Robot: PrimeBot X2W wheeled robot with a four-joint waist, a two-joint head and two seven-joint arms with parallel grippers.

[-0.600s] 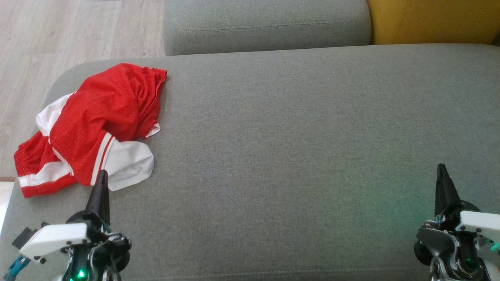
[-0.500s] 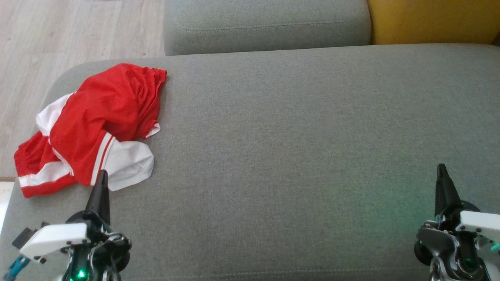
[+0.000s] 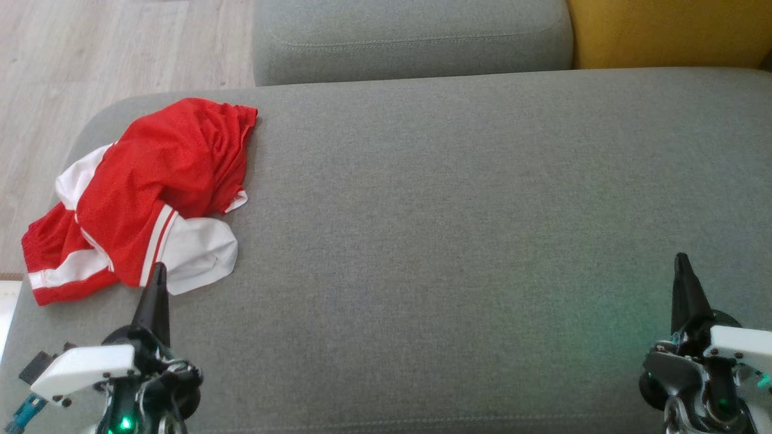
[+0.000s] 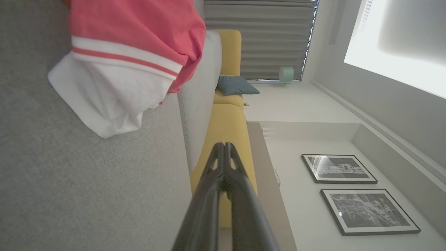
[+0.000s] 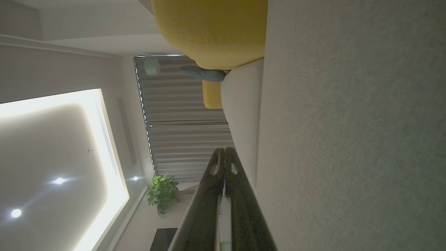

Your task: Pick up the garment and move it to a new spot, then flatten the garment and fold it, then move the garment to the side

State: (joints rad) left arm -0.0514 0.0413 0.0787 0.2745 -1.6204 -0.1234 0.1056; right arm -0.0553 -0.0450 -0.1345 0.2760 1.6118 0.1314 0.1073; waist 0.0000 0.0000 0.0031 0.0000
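Head view | crumpled red-and-white garment [image 3: 139, 193] lies at the left end of the grey sofa seat [image 3: 452, 211] | left claw [image 3: 158, 268], fingers pressed together and empty, over the seat's left front, tip by the garment | right claw [image 3: 681, 259], fingers together and empty, over the seat's right front.

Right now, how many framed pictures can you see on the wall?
2. Both hang side by side on the white wall in the left wrist view: the upper picture and the lower picture just below it. Others may lie outside the frame.
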